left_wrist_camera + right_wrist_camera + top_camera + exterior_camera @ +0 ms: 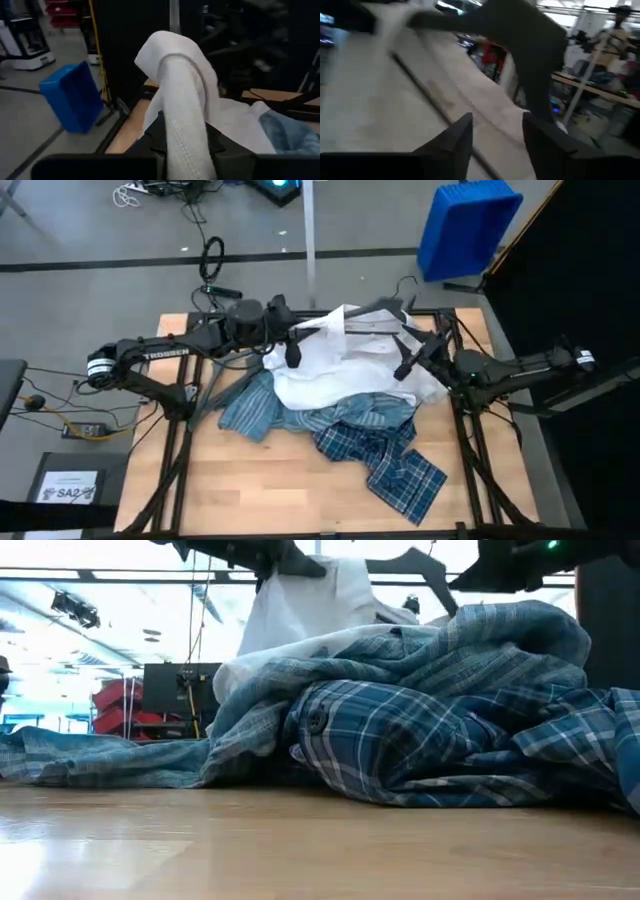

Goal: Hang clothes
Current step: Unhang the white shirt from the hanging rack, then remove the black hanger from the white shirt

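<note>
High view | left gripper (292, 346) clamped on white shirt (330, 365), lifting it above striped shirt (250, 408) and plaid shirt (385, 450) on table (280, 490) | right gripper (408, 352) holds hanger (385, 308) across shirt's far edge; shirt between both arms.

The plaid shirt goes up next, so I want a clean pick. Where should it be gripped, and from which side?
Probably at the free end of the plaid shirt, the part lying flat on the bare table nearest its front edge, coming straight down. Farther back it is bunched under the striped shirt and white shirt.
</note>
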You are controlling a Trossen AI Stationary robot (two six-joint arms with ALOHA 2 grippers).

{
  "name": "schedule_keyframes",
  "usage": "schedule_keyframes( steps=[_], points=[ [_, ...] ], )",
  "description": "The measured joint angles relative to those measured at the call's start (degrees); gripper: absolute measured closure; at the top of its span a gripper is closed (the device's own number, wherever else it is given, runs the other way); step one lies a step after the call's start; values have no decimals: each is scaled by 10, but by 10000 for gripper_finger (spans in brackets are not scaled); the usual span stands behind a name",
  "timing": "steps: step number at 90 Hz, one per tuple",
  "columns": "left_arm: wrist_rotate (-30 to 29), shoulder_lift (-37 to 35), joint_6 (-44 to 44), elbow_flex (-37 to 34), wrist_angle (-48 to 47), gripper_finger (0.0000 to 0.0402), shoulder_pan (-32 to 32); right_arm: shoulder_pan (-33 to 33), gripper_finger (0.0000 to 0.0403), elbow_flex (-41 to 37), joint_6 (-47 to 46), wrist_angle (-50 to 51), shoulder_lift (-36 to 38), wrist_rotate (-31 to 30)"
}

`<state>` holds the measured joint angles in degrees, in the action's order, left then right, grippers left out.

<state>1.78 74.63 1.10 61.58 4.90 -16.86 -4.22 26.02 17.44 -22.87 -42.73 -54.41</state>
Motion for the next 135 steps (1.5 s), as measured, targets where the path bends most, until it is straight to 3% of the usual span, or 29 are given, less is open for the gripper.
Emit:
schedule_keyframes(
  steps=[19, 34, 46, 54, 63, 98, 108, 119, 135],
  points=[
    [-2, 0, -1, 0, 0, 381, 35, 45, 165, 0, 2, -60, -38, 1],
    [-7, 0, 6, 0, -4, 381, 60, 47, 155, 0, -35, -62, -68, 4],
    [-23, 0, 20, 0, -15, 381, 69, 32, 200, 0, -26, -107, -86, 5],
    [-23, 0, 29, 0, -28, 379, 69, 23, 260, 0, -1, -142, -91, 7],
    [-35, 0, 46, 1, -44, 350, 68, 14, 336, -2, 31, -149, -95, 17],
    [-146, 0, 167, 8, -79, 221, 66, 10, 345, 0, 70, -144, -93, -10],
    [-132, 0, 203, 12, -5, 191, 81, 13, 350, 0, 76, -126, -93, -16],
    [-114, 11, 264, 12, 89, 168, 110, 15, 402, 0, 61, -121, -92, -35],
    [-139, 63, 369, 12, 207, 152, 140, 14, 400, 1, 36, -117, -102, -20]
  ],
)
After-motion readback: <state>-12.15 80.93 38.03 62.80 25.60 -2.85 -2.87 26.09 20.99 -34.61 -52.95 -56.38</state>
